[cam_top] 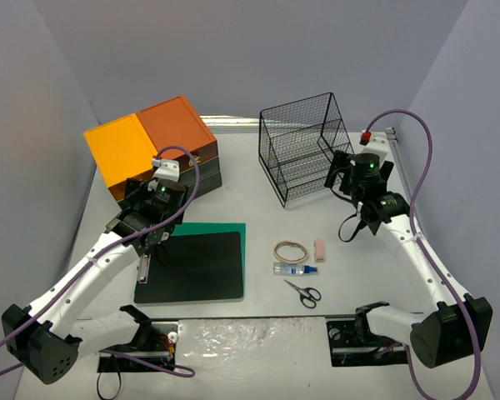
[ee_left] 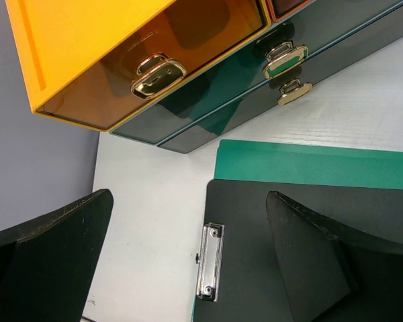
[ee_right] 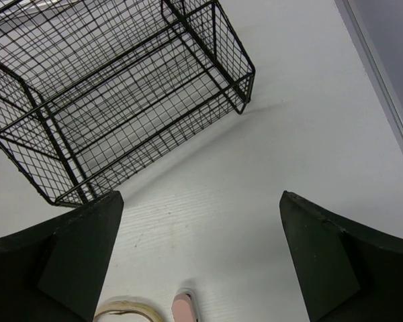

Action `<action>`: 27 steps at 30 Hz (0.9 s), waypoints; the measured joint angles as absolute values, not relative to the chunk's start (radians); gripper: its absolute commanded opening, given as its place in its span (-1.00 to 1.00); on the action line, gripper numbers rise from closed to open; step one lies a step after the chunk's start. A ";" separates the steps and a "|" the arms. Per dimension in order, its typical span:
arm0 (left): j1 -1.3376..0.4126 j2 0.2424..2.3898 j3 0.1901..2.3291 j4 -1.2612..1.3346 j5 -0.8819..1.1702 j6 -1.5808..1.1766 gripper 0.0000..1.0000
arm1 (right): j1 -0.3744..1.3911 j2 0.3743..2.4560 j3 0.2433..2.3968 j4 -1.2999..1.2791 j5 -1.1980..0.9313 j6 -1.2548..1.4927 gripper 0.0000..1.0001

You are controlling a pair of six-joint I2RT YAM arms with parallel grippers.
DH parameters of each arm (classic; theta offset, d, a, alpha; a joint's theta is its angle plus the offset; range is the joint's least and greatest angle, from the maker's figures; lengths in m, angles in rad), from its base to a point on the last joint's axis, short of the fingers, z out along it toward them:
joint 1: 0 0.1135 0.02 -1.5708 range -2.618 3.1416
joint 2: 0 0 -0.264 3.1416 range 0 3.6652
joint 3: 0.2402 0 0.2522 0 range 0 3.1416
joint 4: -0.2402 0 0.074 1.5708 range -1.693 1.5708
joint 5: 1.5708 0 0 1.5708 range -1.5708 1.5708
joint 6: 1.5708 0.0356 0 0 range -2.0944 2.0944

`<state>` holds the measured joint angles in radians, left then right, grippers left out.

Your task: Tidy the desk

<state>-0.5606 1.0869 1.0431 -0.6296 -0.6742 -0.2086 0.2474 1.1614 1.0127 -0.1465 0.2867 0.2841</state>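
Observation:
The white desk [cam_top: 258,208] holds a black clipboard [cam_top: 196,267] lying on a green board [cam_top: 221,227]. To their right lie a rubber band [cam_top: 291,251], a pink eraser [cam_top: 319,250], a small clear bottle with a blue cap [cam_top: 293,268] and black scissors [cam_top: 303,292]. My left gripper [cam_top: 152,242] is open and empty above the clipboard's left edge; its metal clip [ee_left: 210,261] shows between the jaws [ee_left: 188,201]. My right gripper [cam_top: 358,223] is open and empty over bare desk [ee_right: 255,174], with the eraser [ee_right: 183,308] and rubber band [ee_right: 127,310] just below it.
A dark drawer unit with yellow and orange tops [cam_top: 150,146] stands at the back left, its handles facing the left wrist view [ee_left: 158,75]. A black wire basket [cam_top: 304,146] stands at the back right, close to my right gripper [ee_right: 121,87]. Walls enclose the desk.

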 measured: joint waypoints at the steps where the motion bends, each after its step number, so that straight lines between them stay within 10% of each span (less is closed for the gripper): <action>1: -0.561 1.087 1.043 -0.630 -0.673 -0.209 0.94 | 0.247 1.161 1.014 -0.150 0.287 0.286 1.00; 27: -0.561 1.087 1.042 -0.625 -0.573 -0.222 0.94 | 0.280 1.078 0.962 -0.389 0.158 0.542 0.78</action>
<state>-0.5606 1.0866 1.0416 -0.6252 -0.5727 -0.2219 0.2799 1.0777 0.9617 -0.3887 0.1579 0.5419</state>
